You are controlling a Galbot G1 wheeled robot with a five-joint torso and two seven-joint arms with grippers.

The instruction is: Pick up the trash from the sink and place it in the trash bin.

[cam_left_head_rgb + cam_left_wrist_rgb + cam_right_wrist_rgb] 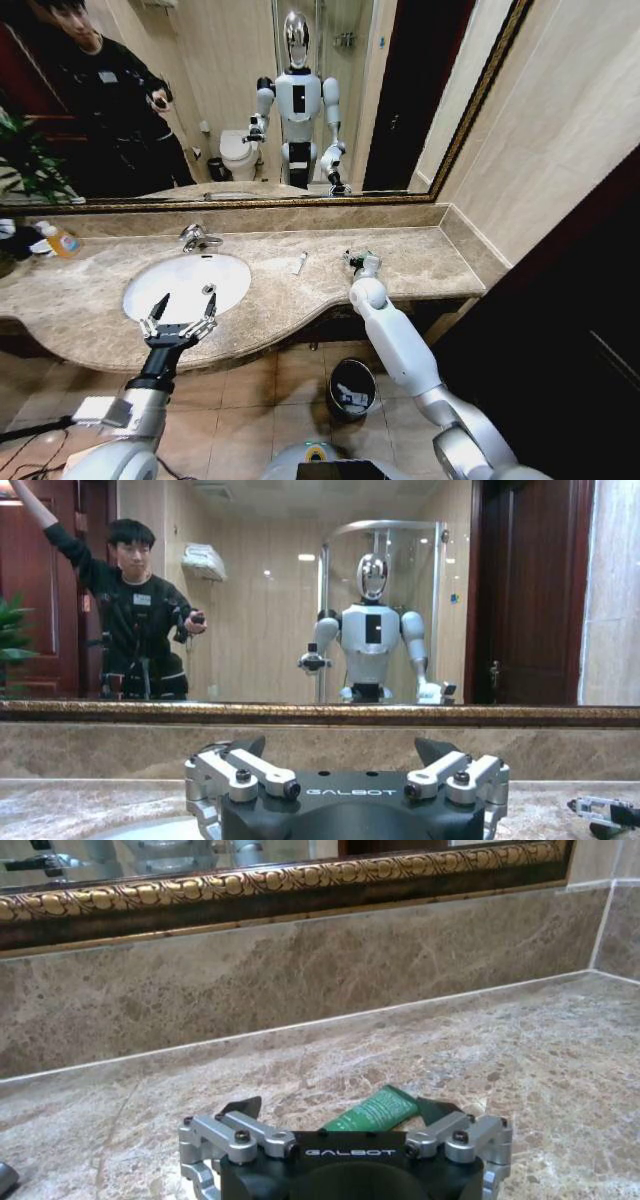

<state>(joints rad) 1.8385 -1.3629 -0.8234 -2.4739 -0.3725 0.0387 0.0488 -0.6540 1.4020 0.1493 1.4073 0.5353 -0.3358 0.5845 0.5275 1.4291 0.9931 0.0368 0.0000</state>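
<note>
The white oval sink (200,275) sits in the marble counter. My left gripper (182,303) hovers open over its front rim, with nothing between its fingers (245,748). On the counter right of the basin lies a small white tube (299,263). Farther right, my right gripper (358,260) is low over the counter and open. A white-and-green tube (375,1111) lies between its fingertips (440,1107), untouched. The black trash bin (352,388) stands on the floor below the counter's front edge, with white litter inside.
A chrome tap (198,237) stands behind the sink. A clear bottle with an orange label (60,240) is at the counter's far left. A gold-framed mirror (300,881) and marble backsplash close off the back, and a wall corner (600,922) lies right of the right gripper.
</note>
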